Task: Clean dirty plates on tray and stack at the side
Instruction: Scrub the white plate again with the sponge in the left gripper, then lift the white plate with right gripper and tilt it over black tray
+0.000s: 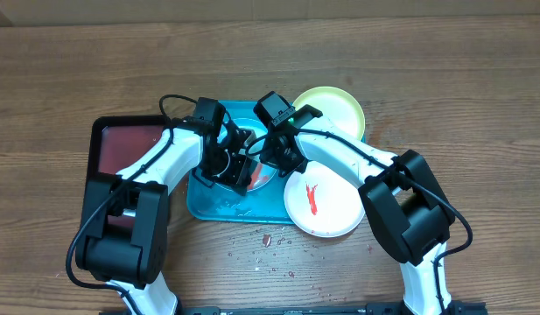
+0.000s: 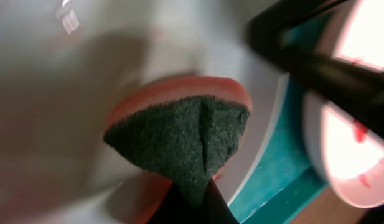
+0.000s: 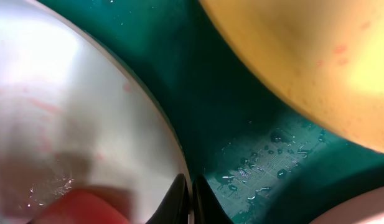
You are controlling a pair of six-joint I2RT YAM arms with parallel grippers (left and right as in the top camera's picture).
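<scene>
The turquoise tray lies mid-table. On it is the light-blue-rimmed plate, mostly hidden under both grippers. My left gripper is shut on a sponge, green scouring side showing and orange backing behind, pressed on that plate's pale surface. My right gripper is shut on the same plate's rim. The white plate with a red smear overlaps the tray's right edge. The yellow-green plate lies at the tray's far right corner, and also shows in the right wrist view.
A black tray with a reddish inside lies left of the turquoise tray. Red sauce specks dot the wooden table in front of the tray. Water drops sit on the tray floor.
</scene>
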